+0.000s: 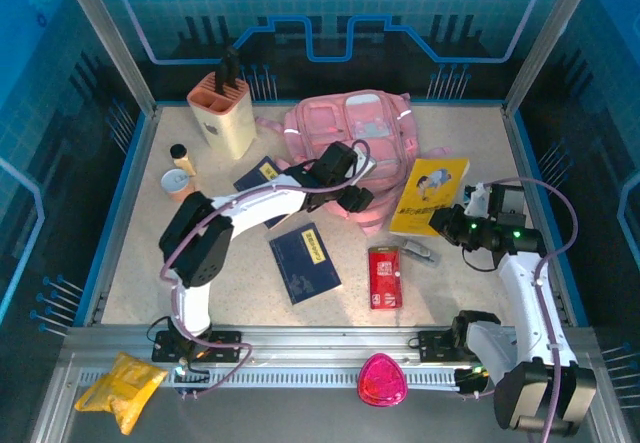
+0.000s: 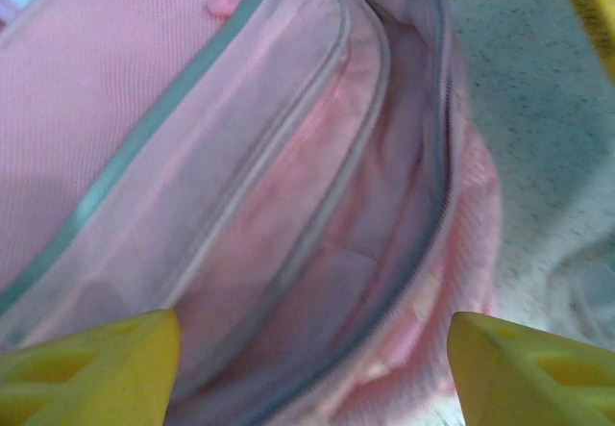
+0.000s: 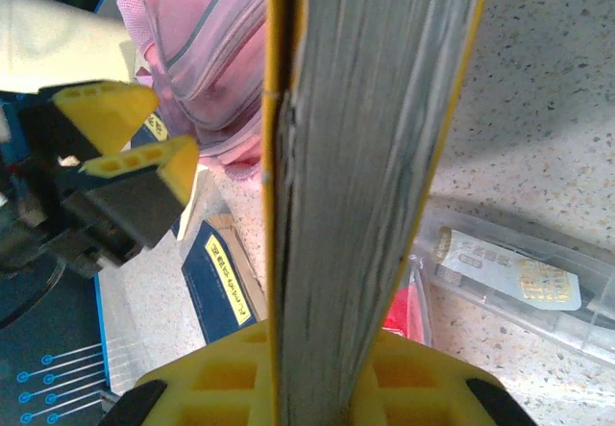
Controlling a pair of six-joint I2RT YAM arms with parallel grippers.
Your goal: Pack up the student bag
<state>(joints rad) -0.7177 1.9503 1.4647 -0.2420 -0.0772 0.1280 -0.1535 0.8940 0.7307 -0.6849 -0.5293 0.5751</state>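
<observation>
We are looking at the student bag [image 1: 350, 123], a large soft pink fabric backpack, which is lying toward twelve o'clock on the speckled worktop [image 1: 240, 288] with its unzipped mouth facing six o'clock. The left pincer [image 1: 352, 195] is hovering at that six o'clock edge. In its wrist view, its yellow fingertips [image 2: 96, 368] are standing wide apart and gripping nothing, above the gaping pale pink lining. At the bag's four o'clock a thin yellow-covered book [image 1: 432, 191] is lying, and the right pincer [image 1: 445, 223] is clamping its near edge, jaws pressing both covers. A navy blue booklet [image 1: 305, 263] is resting at the bag's six o'clock, and a red oblong pack [image 1: 384, 277] is sitting at five o'clock.
</observation>
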